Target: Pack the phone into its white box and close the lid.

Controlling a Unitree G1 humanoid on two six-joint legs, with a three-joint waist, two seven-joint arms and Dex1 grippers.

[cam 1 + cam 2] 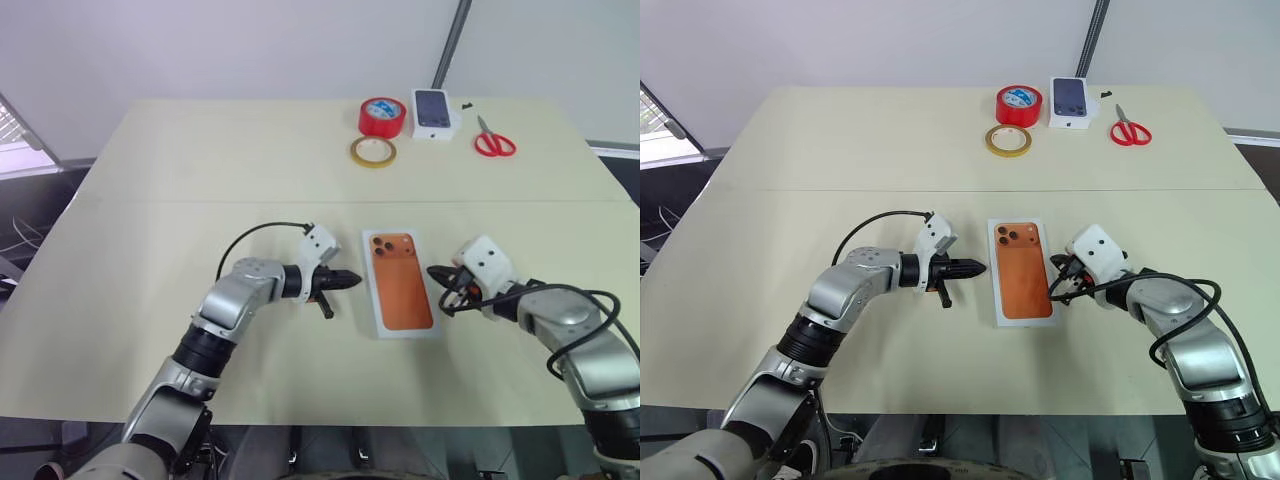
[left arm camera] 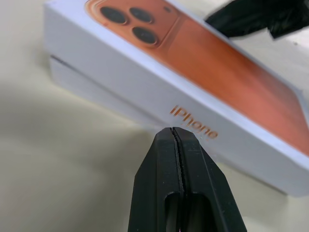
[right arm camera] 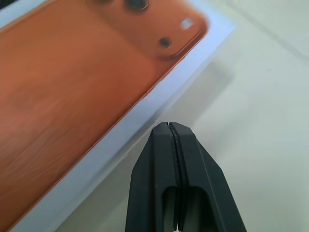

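One box: the white box point(image 2: 96, 89) sits on the table point(image 1: 200, 160), covered by the lid point(image 1: 400, 283).
Contents: hidden.
Fingers: both pairs pressed together, empty.

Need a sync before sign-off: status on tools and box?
Left tool and right tool shut, empty, flanking the box. Lid on white box, orange print up. Nothing in the way.

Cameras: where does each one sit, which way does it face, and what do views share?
Head eyes: high, looking forward and down at the table; both arms show, left gripper and right gripper flanking the lid.
Left wrist: along its shut fingers, at the lid's lettered side.
Right wrist: along its shut fingers, at the lid's opposite long edge.
Shared: every view shows the lid.
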